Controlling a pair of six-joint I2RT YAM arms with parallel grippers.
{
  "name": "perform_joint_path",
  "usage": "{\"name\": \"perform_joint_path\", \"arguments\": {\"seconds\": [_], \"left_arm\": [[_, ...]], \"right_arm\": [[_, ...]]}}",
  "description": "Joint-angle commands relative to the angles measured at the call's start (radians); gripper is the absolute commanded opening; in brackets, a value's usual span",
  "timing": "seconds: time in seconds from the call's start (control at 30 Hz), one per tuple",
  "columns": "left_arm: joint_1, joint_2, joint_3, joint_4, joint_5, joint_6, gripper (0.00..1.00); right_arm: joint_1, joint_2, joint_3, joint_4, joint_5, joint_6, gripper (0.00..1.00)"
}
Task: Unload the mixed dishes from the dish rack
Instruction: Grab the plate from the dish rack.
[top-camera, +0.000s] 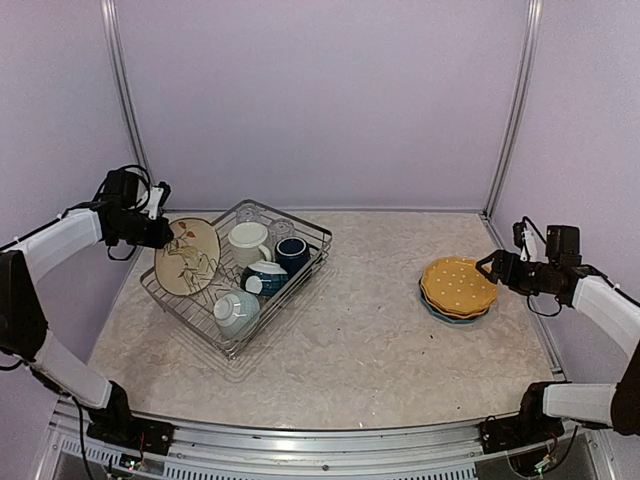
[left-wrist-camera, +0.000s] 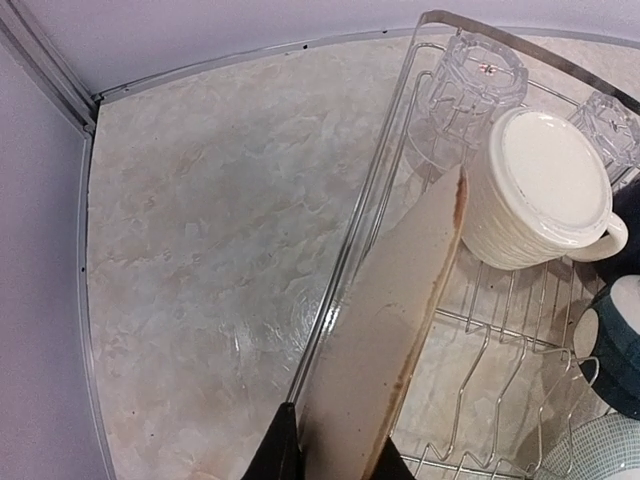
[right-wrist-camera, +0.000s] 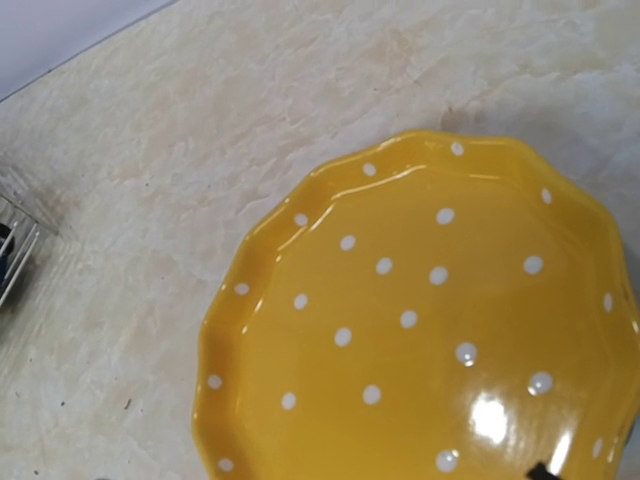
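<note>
Nearest the left wrist lens, the left gripper (left-wrist-camera: 335, 455) had its two dark fingers (left-wrist-camera: 285, 448) closed on the rim of the cream bird-patterned plate (left-wrist-camera: 390, 320), one on each face. The plate stood on edge at the left end of the dish rack (top-camera: 322, 240), apparently among the prongs and just inside the side wire.

The table (top-camera: 360, 340) carried the rack left of centre. To lift the plate cleanly, the arm would probably need to draw it straight up along its own plane until it cleared the rack wall, then swing it out. Tilting early risked catching the rim on the wire.

Inside the rack, the cream mug (left-wrist-camera: 540, 190) sat just beside the plate's far edge and was the closest thing to knock. A teal bowl (top-camera: 265, 278) and a second bowl (top-camera: 235, 310) lay toward the near end, with the navy mug (top-camera: 292, 255) between them and the far wall. Two clear tumblers (left-wrist-camera: 470, 80) stood in the far corner.

Well apart on the right, the mustard-yellow plate (right-wrist-camera: 430, 320) lay on the blue plate (top-camera: 445, 313). The right gripper (top-camera: 492, 265) hovered at its edge; its jaws were apart.
</note>
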Motion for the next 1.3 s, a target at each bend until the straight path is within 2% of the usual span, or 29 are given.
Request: {"name": "perform_joint_path", "arguments": {"seconds": [0.0,0.13,0.33,0.47,0.83,1.03,1.27], "left_arm": [[-0.013,-0.018,0.002,0.024,0.032,-0.048,0.19],[-0.016,-0.004,0.01,0.021,0.02,-0.05,0.22],[-0.019,-0.009,0.016,0.01,0.034,-0.043,0.05],[-0.042,-0.03,0.016,-0.001,0.012,-0.028,0.0],[-0.127,-0.119,0.036,-0.032,-0.149,-0.038,0.0],[-0.167,-0.15,0.061,-0.042,-0.191,-0.02,0.0],[-0.263,-0.131,0.088,-0.022,-0.365,0.052,0.0]], "right_arm": [[0.012,-0.021,-0.004,0.006,0.006,0.008,0.87],[0.012,-0.031,-0.01,0.007,0.002,0.013,0.87],[0.013,-0.042,-0.021,0.008,0.001,0.021,0.87],[0.014,-0.048,-0.02,0.004,0.003,0.019,0.87],[0.014,-0.049,-0.014,-0.003,0.009,0.018,0.87],[0.015,-0.048,-0.011,-0.009,0.014,0.017,0.87],[0.016,-0.042,-0.012,-0.005,0.012,0.022,0.87]]}}
